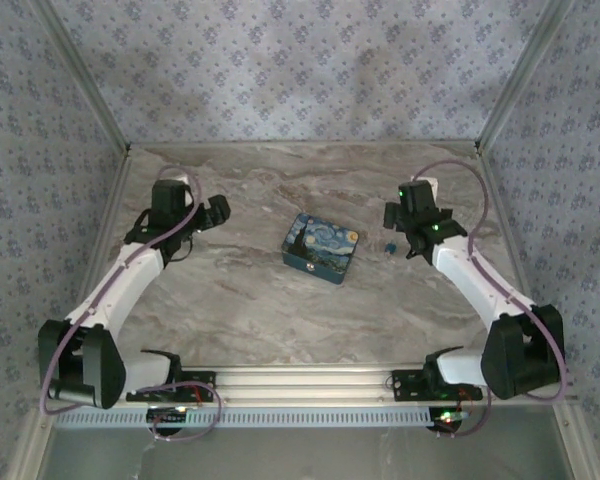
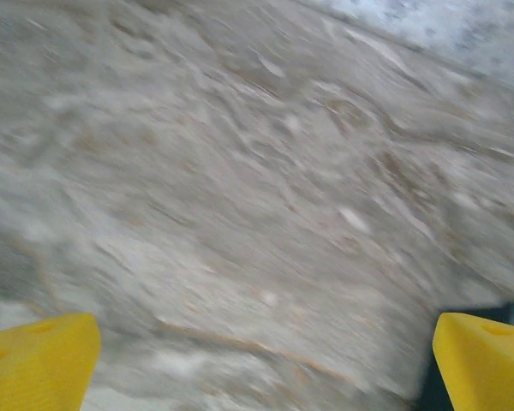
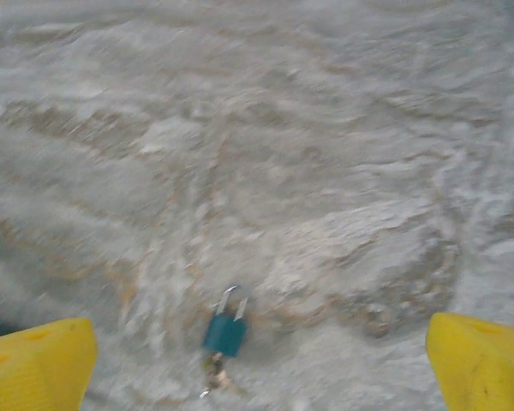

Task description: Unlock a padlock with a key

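A small teal padlock (image 3: 225,332) with a silver shackle lies flat on the marble table, a key (image 3: 214,377) at its lower end; it is too blurred to tell whether the key is in the lock. From above the padlock (image 1: 389,245) is a tiny blue speck just left of my right gripper (image 1: 408,243). In the right wrist view my right gripper (image 3: 261,364) is open, its yellow fingertips (image 3: 36,360) wide apart with the padlock between them, untouched. My left gripper (image 1: 218,210) hovers at the table's left; its yellow fingertips (image 2: 36,364) stand wide apart and open over bare marble.
A rectangular tin (image 1: 321,247) with a blue starry-night painting sits mid-table between the arms; its dark corner (image 2: 497,312) peeks beside the left gripper's right fingertip. Patterned walls enclose the table (image 1: 280,310) on three sides.
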### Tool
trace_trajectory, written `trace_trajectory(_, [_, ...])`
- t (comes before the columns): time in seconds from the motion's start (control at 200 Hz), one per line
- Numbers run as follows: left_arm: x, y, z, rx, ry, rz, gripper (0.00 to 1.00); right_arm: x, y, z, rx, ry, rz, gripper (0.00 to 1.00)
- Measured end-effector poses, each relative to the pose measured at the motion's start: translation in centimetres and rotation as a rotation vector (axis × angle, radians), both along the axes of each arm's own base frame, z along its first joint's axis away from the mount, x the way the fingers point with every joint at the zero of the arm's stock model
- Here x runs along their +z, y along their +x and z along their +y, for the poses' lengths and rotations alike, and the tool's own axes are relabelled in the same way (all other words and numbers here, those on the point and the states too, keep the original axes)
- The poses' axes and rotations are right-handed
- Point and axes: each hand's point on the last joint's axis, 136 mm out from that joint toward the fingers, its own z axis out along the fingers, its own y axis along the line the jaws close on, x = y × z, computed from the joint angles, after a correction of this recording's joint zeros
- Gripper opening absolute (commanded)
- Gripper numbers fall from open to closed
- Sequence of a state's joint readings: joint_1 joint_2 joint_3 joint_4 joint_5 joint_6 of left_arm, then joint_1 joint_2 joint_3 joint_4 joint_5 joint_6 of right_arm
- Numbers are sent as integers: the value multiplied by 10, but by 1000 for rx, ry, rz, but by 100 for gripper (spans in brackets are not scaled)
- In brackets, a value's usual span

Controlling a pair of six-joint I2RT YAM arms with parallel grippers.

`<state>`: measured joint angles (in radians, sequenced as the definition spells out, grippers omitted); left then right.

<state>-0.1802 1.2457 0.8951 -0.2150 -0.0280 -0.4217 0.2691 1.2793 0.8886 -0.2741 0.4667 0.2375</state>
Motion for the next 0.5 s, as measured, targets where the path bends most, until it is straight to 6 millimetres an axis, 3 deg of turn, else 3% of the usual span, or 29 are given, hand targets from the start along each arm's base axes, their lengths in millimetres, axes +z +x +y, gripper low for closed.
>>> trace_trajectory(0.11, [-25, 0, 37, 61, 117, -23, 100, -23, -8, -25, -44, -90, -39, 100])
trace_trajectory(0.265, [-80, -6, 88, 153, 245, 28, 100, -56, -20, -59, -119, -135, -44, 100])
trace_trajectory(0.39, [-118, -7, 106, 174, 306, 62, 100, -70, -19, -69, -134, -138, -95, 100])
trace_trajectory(0.5, [-123, -5, 109, 174, 319, 2, 100, -82, -17, -71, -120, -133, -136, 100])
